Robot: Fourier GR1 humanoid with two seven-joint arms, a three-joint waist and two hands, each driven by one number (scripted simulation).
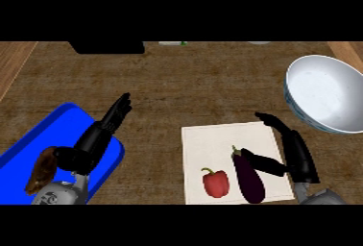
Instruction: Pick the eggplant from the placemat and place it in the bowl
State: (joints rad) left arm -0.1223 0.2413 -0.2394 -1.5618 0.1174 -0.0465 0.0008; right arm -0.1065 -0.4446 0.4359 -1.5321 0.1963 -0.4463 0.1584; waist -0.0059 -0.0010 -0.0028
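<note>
A dark purple eggplant (248,178) lies lengthwise on the white placemat (212,144), stem end pointing away from me. My right hand (297,158) stands just to its right, open, fingers stretched forward and the thumb reaching across the eggplant's upper part. The white bowl (327,93) sits at the far right, beyond the placemat and tilted toward me. My left hand (99,132) rests open at the left, fingers pointing up over a blue plate (42,139).
A red bell pepper (216,183) lies on the placemat left of the eggplant. A brown object (42,169) sits on the blue plate by my left wrist. A black item (106,47) stands at the counter's far edge.
</note>
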